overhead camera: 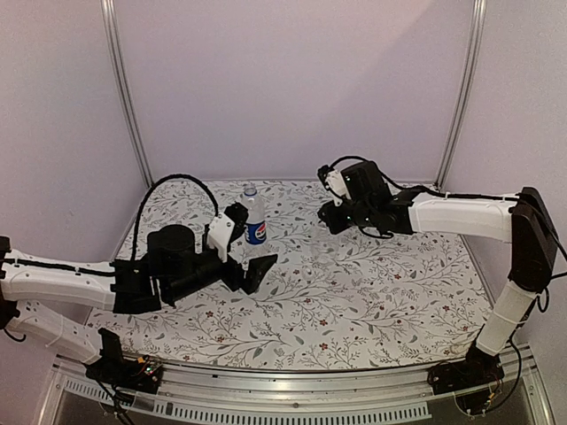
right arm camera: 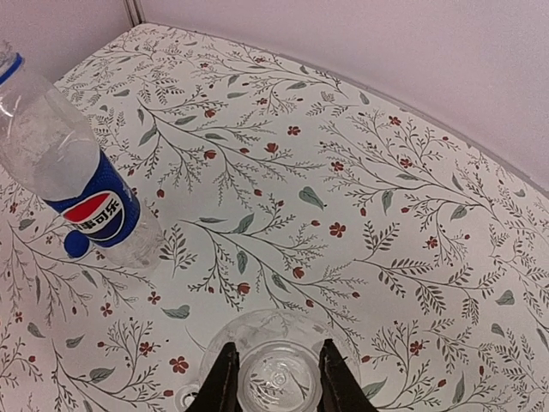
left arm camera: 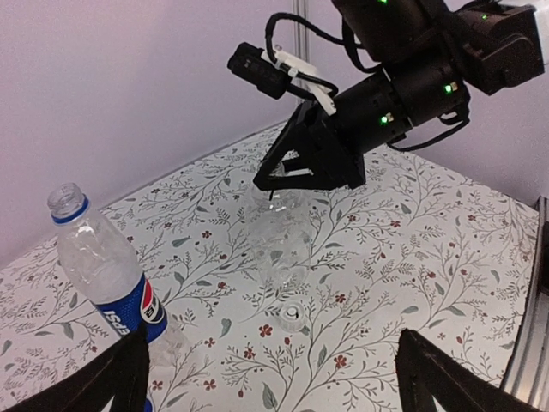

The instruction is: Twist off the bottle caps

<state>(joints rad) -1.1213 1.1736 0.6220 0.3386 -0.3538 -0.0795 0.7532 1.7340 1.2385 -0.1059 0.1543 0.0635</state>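
Pale walls (overhead camera: 292,88) close in a counter (overhead camera: 354,301) covered with a leaf-and-flower print. We see the left tool (overhead camera: 250,246) spread fully wide and grasping nothing. The Pepsi bottle (overhead camera: 255,219) stands upright just beside one of its fingers. The right tool (right arm camera: 274,378) is clenched on the top of the shorter bottle (right arm camera: 274,330), clear and unlabelled, which stands near the middle of the counter, apart from the Pepsi bottle.

The label shows the red, white and blue globe with white Chinese characters next to it. The Pepsi bottle's neck is open, with only a blue ring around it.

Both wrist views show the blue cap (right arm camera: 75,245), which lies on the counter against that bottle's base. Both wrist views show a small pale cap (left arm camera: 292,316) — it lies on the cloth near the shorter bottle.
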